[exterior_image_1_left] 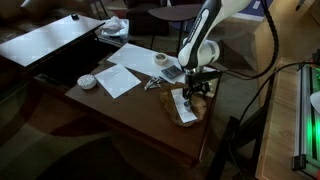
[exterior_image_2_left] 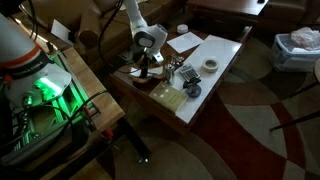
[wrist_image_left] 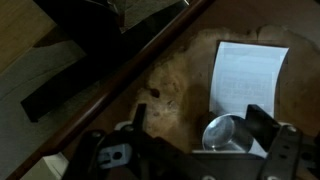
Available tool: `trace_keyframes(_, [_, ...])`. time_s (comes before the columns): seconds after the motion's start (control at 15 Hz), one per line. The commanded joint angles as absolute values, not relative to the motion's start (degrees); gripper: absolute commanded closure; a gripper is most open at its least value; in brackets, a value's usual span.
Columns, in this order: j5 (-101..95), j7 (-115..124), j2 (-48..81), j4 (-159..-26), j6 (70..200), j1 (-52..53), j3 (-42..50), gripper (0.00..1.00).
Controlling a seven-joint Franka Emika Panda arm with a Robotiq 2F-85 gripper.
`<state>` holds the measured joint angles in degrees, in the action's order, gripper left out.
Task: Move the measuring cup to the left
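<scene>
The measuring cup (wrist_image_left: 224,133), small, grey and shiny, shows in the wrist view at the bottom, on a small white paper sheet (wrist_image_left: 248,75) on a brown mottled mat. My gripper (wrist_image_left: 198,125) is open and still above the cup. The cup sits close to the finger on the right of the picture, with a wide gap to the other finger. In both exterior views the gripper (exterior_image_1_left: 196,91) (exterior_image_2_left: 146,68) hangs low over the table's near end, and I cannot make out the cup beneath it.
On the wooden table (exterior_image_1_left: 130,110) (wrist_image_left: 150,70) lie large white paper sheets (exterior_image_1_left: 118,78), a white round dish (exterior_image_1_left: 87,81), a pale tape roll (exterior_image_1_left: 160,60) and small metal items (exterior_image_1_left: 152,84). The table edge and dark floor run close beside the gripper.
</scene>
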<state>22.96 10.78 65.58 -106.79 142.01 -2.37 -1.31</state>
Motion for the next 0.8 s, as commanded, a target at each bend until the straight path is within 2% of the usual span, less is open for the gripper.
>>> trace_keyframes(0.0, [21.8,13.1,69.8,-101.8,141.2,-2.7,-0.8,0.03])
trace_keyframes(0.2, [21.7,13.7,71.6,-99.5,140.8,-2.8,-0.6,0.27])
trace_keyframes(0.27, [21.7,14.0,72.1,-98.9,140.7,-2.8,-0.6,0.32])
trace_keyframes(0.33, [21.6,14.1,72.5,-98.4,140.7,-2.8,-0.6,0.44])
trace_keyframes(0.73, [21.6,13.7,72.7,-97.5,140.9,-2.8,-0.9,0.91])
